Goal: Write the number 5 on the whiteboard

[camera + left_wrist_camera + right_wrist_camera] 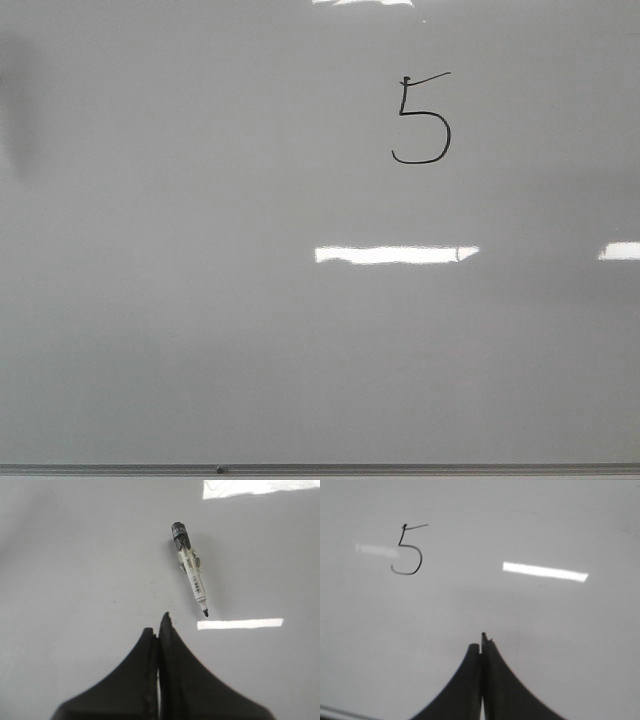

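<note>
Thin black hand-drawn number 5 (421, 120) sits toward upper right of glossy pale whiteboard (200, 330) | slim white-barrelled marker (191, 570) lies loose, probably light, slippery; take mid-barrel | my left gripper (160, 630), right gripper (482, 645) both closed, empty

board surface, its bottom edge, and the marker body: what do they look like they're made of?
The whiteboard: smooth glossy coated panel, judging by the sharp light reflections; whether melamine, painted steel or glass cannot be told. Its bottom edge strip: dull grey, probably aluminium. The marker: white plastic barrel with printed lettering, black plastic end, dark tip, likely felt.
</note>
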